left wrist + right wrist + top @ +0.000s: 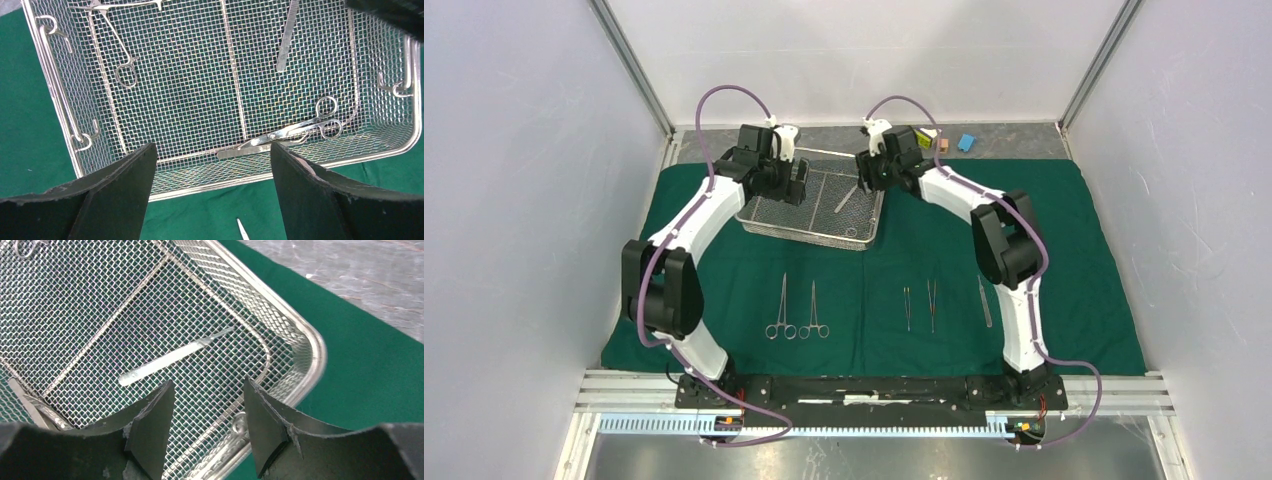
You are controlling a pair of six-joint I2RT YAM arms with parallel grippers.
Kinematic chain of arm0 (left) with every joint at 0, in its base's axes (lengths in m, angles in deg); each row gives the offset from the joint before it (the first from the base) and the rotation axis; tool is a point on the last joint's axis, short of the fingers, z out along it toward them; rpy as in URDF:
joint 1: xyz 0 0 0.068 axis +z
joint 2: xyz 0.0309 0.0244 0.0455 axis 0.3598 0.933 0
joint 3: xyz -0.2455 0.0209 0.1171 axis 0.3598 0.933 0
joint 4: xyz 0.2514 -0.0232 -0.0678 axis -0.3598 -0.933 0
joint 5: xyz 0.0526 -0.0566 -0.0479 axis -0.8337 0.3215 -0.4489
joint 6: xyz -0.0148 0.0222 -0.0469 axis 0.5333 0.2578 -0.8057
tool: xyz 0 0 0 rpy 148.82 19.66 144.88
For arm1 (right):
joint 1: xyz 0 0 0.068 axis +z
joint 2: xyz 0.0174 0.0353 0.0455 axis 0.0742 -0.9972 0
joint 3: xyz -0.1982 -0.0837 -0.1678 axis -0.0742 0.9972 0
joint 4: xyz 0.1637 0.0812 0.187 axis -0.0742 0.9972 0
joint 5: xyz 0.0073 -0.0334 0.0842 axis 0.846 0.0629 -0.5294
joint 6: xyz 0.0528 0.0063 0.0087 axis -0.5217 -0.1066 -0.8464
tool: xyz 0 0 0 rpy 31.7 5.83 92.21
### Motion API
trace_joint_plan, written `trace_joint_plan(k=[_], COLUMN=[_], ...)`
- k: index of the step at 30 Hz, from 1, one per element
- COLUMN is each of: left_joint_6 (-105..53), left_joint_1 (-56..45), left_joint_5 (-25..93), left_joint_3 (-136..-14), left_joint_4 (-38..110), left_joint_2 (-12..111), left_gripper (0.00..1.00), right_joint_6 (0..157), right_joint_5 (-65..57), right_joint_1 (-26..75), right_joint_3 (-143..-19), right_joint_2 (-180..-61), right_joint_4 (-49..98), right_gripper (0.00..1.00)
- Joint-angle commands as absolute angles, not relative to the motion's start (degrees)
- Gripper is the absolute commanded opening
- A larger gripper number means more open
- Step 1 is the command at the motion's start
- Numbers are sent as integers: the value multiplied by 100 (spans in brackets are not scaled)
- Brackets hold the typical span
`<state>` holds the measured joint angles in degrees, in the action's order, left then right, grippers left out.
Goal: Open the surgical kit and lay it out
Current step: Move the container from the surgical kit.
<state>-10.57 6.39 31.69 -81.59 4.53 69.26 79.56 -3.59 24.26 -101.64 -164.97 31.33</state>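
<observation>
Nearest the arm bases, the dark green cloth (1074, 300) lies spread flat. On its near half a row of steel instruments is laid out, well apart from the tray. Two ring-handled clamps (781, 312) lie side by side on the left with their rings toward the bases. Two tweezers (907, 308) lie right of the middle, and one more slim tool (985, 300) lies just beside the right arm. Farther back, on the cloth's left-centre, sits the wire-mesh tray (809, 236), slightly skewed. The left pincer (212, 152) hangs over the tray's left part with its fingers wide apart and nothing between them. Below it, in the left wrist view, a ring-handled scissor-like instrument (295, 131) lies on the mesh close to the wall nearest the fingers, crossing a flat strip. A second ringed clamp (117, 50) lies toward the opposite corner. The right pincer (209, 385) hovers above the tray's right end, its fingers likewise apart and empty, with a flat bladed handle (170, 359) lying on the mesh just beyond them. Past the cloth's far edge, on the bare grey worktop (1024, 140), lie a few small blocks (966, 142).
</observation>
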Motion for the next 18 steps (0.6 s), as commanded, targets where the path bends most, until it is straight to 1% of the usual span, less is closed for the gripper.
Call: trace_joint_plan(k=[1, 8, 12, 16, 18], left_joint_6=[-806, -751, -716, -616, -589], left_joint_1=[641, 641, 697, 865, 1047], left_joint_5=[3064, 2930, 2605, 2175, 2113], left_joint_3=[-8333, -8373, -8453, -8625, -8762], left_joint_4=[593, 552, 485, 504, 580], left_joint_2=[7044, 7081, 7215, 7469, 7646], left_gripper=[90, 92, 95, 97, 98], right_joint_6=[8412, 8932, 9068, 9382, 9507], right_joint_5=[-152, -216, -99, 274, 156], right_joint_1=[2090, 1875, 1882, 1850, 1819], right_joint_3=[-9897, -9604, -9485, -9717, -9559], right_joint_2=[-16057, -15805, -15643, -15719, -15511], right_joint_4=[3588, 4083, 4192, 4552, 4441], right_gripper=[60, 61, 62, 61, 62])
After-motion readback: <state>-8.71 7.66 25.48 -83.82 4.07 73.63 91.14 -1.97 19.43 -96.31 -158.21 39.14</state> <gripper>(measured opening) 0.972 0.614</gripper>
